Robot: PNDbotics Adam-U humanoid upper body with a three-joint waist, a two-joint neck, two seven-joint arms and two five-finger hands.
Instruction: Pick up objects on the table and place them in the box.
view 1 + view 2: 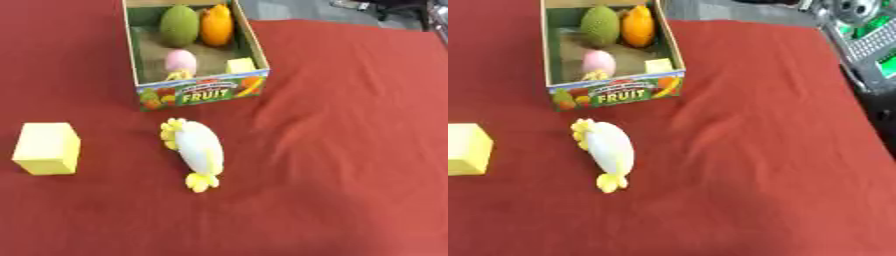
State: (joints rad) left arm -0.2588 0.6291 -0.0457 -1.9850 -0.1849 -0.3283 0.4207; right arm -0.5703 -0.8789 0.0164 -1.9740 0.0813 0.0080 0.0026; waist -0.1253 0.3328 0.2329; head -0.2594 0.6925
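A cardboard box (203, 91) printed with "FRUIT" stands at the back of the red table. Inside it lie a green fruit (178, 25), an orange fruit (216, 25), a pink egg-shaped thing (181, 62) and a small pale yellow block (241, 65). In front of the box a white oval toy with yellow ends (199, 152) lies on the cloth. A larger yellow block (47, 148) sits at the left. Only my right hand shows, at the right of the right eye view.
A red cloth (350, 150) covers the table, with a few creases right of the box. Above the table's right edge is my right arm, grey with green parts (868, 40). Grey floor shows at the back.
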